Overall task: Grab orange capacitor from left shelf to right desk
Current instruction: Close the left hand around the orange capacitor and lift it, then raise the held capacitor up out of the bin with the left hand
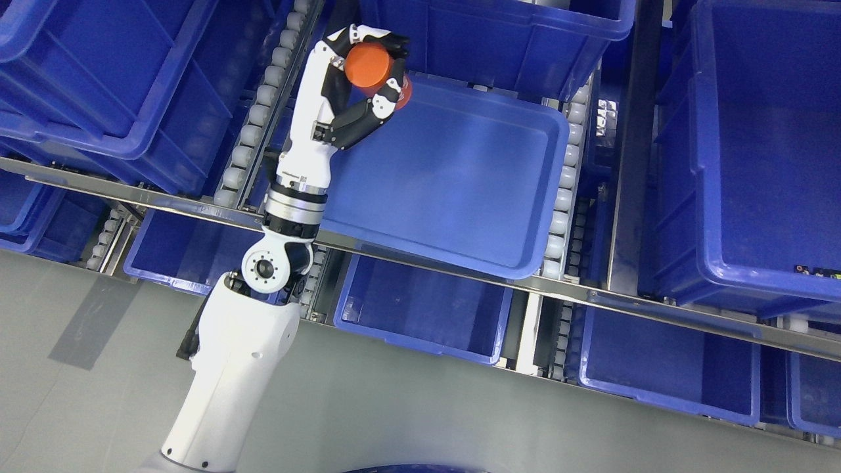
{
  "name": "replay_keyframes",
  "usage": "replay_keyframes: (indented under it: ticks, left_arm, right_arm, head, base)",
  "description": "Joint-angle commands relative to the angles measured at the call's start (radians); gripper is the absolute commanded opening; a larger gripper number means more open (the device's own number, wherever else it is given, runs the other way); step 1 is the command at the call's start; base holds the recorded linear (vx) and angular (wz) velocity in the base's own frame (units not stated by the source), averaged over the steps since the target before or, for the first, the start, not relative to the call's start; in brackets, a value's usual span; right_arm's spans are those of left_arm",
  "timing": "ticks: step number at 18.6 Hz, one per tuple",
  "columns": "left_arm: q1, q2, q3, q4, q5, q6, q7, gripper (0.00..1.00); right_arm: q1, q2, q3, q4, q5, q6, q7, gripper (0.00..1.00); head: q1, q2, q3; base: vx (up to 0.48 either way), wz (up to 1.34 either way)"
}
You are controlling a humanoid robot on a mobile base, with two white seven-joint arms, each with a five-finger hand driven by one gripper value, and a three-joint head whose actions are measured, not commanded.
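Here the left arm [227, 368] comes in from the lower left and reaches up over the shelf rail [420, 263]; its white forearm lies across the left edge of the middle bin [460, 184]; the left hand [358, 82] is at the far left corner of that bin, and its fingers [358, 121] are curled around the orange capacitor [366, 64]; the capacitor is a short round cylinder, its flat end turned toward the camera; black fingertips press on its top and on its lower right side, so the hand is gripping it; just behind the fingers, at the right, a second orange-red piece [407, 92] shows, and I cannot tell if it is a part of the same capacitor or another one; the capacitor is above the corner of the bin, and I cannot tell whether it touches the bin floor; the bin is tilted on white rollers [565, 190] that run along its right side; more blue bins stand around it, a large one [755, 164] at the right, others at the top left [98, 72] and on the lower level [427, 309] under the rail; the grey floor [460, 420] fills the bottom of the view; the right arm is not in view.
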Motion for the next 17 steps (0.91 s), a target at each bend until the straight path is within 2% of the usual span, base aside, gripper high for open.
replay_keyframes:
  ticks: [1,11,17]
  left_arm:
    - [0.072,0.018,0.066,-0.136,0.005,-0.049,-0.002,0.02]
    - [0.095,0.018,0.057,-0.136,0.005,-0.058,-0.002,0.02]
    - [0.154,0.018,0.049,-0.136,0.005,-0.061,-0.025,0.03]
  right_arm:
    - [-0.002,-0.017,-0.011,-0.034,0.005,0.001,0.000,1.00]
    - [-0.002,-0.017,-0.011,-0.034,0.005,0.001,0.000,1.00]
    - [-0.002,-0.017,-0.011,-0.034,0.005,0.001,0.000,1.00]
  head:
    - [0.0000,0.000,0.000]
    - [0.0000,0.000,0.000]
    - [0.0000,0.000,0.000]
  base:
    - [0.000,0.00]
    - [0.000,0.00]
    - [0.000,0.00]
